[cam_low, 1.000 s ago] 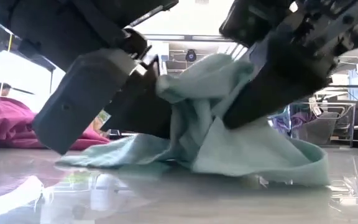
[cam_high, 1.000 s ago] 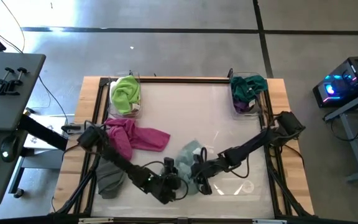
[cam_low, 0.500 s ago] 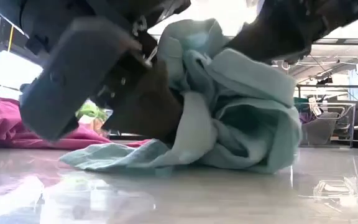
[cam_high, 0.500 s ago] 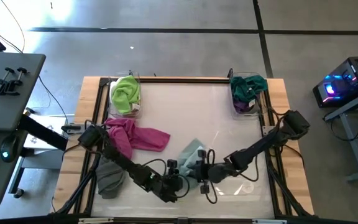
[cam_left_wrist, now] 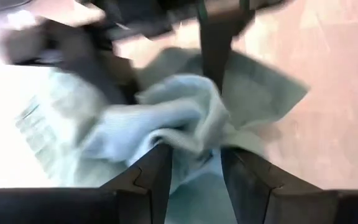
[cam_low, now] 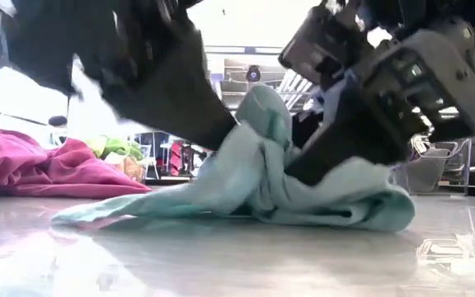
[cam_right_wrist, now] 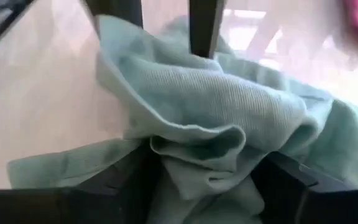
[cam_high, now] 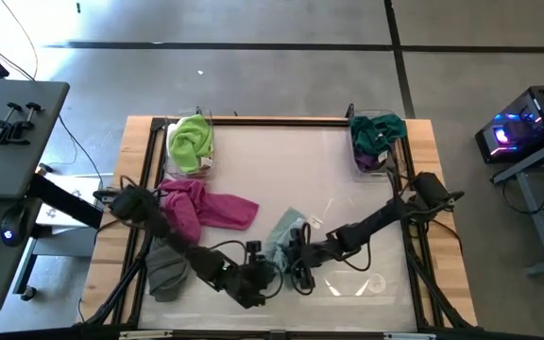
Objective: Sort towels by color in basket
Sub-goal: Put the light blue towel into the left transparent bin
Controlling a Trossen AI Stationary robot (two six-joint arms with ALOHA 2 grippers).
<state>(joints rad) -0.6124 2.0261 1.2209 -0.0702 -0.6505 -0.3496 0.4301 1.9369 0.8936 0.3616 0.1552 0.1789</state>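
Inspecting the mint towel, bunched at the tabletop's near edge: light, limp, likely to sag. My left tool is part open at a raised fold; my right tool straddles it, closing. Best purchase: that central ridge.

Site: robotics lab | Evidence: concrete floor; framed test table; lit computer on side bench; cabling.

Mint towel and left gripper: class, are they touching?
Touching. In the left wrist view, the left gripper has a fold of the mint towel between its two dark fingers.
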